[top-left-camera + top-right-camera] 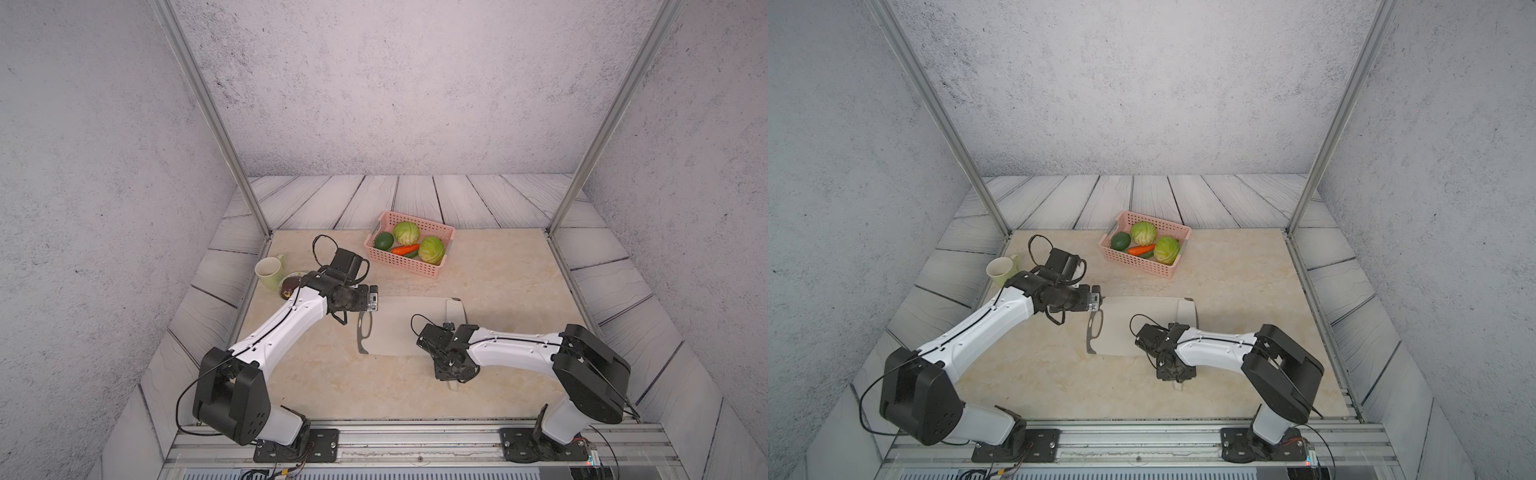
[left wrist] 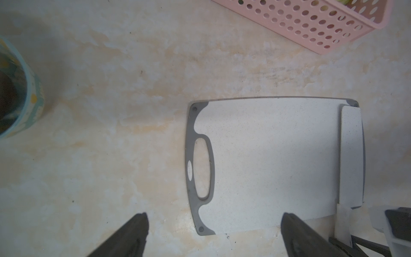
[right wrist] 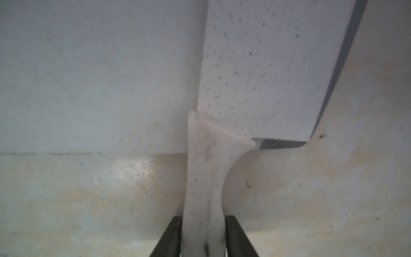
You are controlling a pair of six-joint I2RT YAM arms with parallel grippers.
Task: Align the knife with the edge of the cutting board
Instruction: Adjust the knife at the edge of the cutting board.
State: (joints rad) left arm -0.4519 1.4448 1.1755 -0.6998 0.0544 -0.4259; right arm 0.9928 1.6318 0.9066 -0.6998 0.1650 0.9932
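The cutting board (image 1: 399, 328) (image 1: 1129, 328) (image 2: 266, 160) lies flat at mid-table, its oval cutout end towards the left arm. The knife (image 1: 455, 311) (image 1: 1187, 311) (image 2: 351, 153) rests with its pale blade (image 3: 266, 66) on the board's right end, parallel to that edge. Its cream handle (image 3: 204, 178) sticks out past the near edge onto the table. My right gripper (image 3: 203, 218) (image 1: 451, 374) has a finger tight against each side of the handle. My left gripper (image 2: 214, 214) (image 1: 372, 307) hangs wide open above the board's cutout end, holding nothing.
A pink basket (image 1: 399, 264) (image 2: 311, 24) with cabbages, a carrot and an avocado stands behind the board. A pale green mug (image 1: 270, 272) and a small plate (image 1: 291, 276) with a dark item sit at the far left, partly behind the left arm.
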